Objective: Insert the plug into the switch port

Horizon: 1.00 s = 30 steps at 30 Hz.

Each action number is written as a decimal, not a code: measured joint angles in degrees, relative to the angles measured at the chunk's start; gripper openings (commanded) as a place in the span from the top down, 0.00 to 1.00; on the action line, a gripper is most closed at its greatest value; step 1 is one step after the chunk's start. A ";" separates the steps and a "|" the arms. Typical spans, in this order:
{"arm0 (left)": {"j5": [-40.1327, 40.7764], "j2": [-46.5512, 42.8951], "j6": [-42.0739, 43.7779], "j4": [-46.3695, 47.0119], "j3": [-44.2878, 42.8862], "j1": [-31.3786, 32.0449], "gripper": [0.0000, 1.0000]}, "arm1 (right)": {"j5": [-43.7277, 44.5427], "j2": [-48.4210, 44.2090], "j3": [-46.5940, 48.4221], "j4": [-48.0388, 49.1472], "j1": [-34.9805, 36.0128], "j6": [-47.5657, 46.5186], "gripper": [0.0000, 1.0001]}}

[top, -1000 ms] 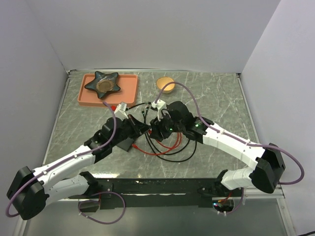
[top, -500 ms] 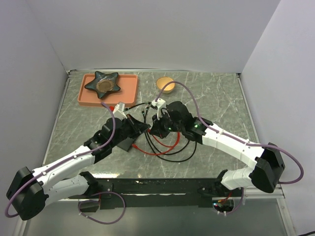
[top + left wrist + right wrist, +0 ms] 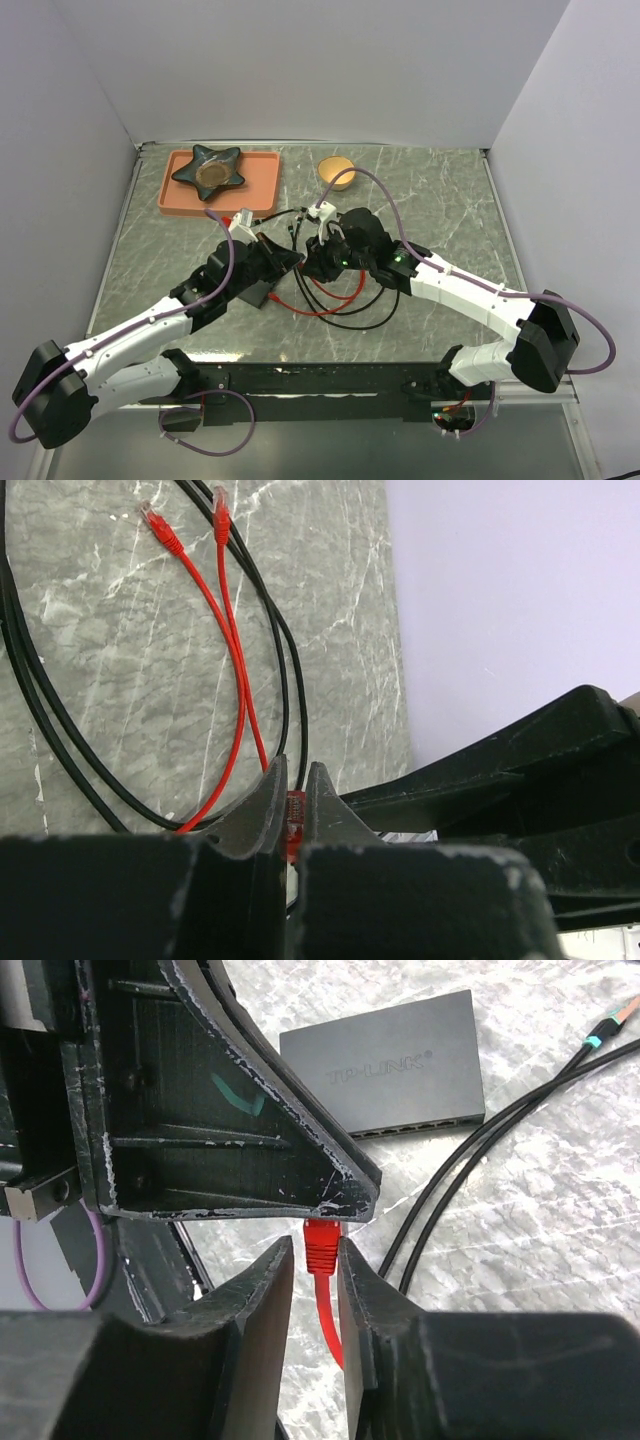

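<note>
Plug (image 3: 322,1245), small and red, hangs near the middle of the desk (image 3: 450,200). We see the left gripper (image 3: 296,772) pinching it tight and the right gripper (image 3: 316,1256) still part open around it. The black TP-LINK switch (image 3: 385,1060) lies close by, its switch port (image 3: 420,1127) apart from the plug.

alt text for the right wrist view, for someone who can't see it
A red plug stands between the fingers of the right gripper, its tip under the black fingertip of the left gripper. Behind lies a black switch, ports along its near edge, with two black cables at right.
</note>
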State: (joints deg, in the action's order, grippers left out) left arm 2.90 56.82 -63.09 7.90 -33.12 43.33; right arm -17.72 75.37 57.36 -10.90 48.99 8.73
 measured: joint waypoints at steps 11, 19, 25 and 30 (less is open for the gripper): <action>0.04 -0.48 0.00 -0.74 0.00 0.00 0.99 | -0.17 0.24 -0.31 0.63 -0.13 0.61 0.62; 0.00 -0.85 -0.46 -0.74 0.00 0.11 0.99 | -2.60 0.92 -0.31 1.25 0.15 1.31 0.89; 0.04 -1.09 -0.61 -0.94 0.00 0.09 0.70 | -0.83 0.92 -0.44 1.14 -0.15 1.90 1.00; 0.79 -1.75 0.26 -3.54 -0.63 0.15 0.22 | -0.72 0.02 -1.84 1.66 0.00 1.62 1.00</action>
State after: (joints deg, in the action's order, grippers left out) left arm 3.68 55.07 -62.83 4.36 -33.76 43.48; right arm -18.44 75.40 55.53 -9.23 48.99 10.35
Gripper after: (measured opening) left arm 0.668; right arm 0.070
